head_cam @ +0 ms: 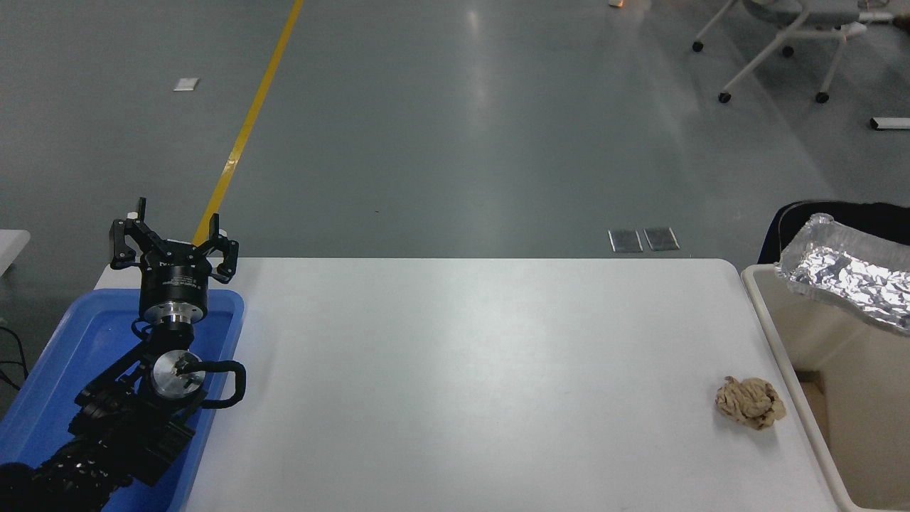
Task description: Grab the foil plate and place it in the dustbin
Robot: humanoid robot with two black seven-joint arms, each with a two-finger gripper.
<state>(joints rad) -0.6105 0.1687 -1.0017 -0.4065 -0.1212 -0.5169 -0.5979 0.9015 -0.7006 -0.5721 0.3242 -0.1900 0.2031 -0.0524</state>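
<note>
- The left gripper (pixel 173 238) is parked at the near left, above the far end of a blue tray (pixel 57 355), with its black fingers spread wide and nothing between them.
- The left arm (pixel 128 419) runs back from it to the lower left corner, lying over the blue tray.
- The right gripper does not appear in the head view; only a dark shape (pixel 846 213) shows behind the foil at the right edge, and what it is cannot be told.
- The foil plate (pixel 849 274) is at the far right, over the far end of the dustbin (pixel 789 355), tilted so its right side dips lower, and cut off by the picture's right edge.
- Whether the foil plate touches the dustbin's rim or hangs just above it cannot be told.
- The dustbin stands just beside the right end of the white table (pixel 462 370), its cream walls open to the camera.
- A crumpled tan paper ball (pixel 750 402) lies on the table near the right edge, close to the dustbin but apart from it.
- Beyond the table, a yellow line (pixel 245 128) crosses the grey floor, and a wheeled chair (pixel 775 43) stands at the far right.
</note>
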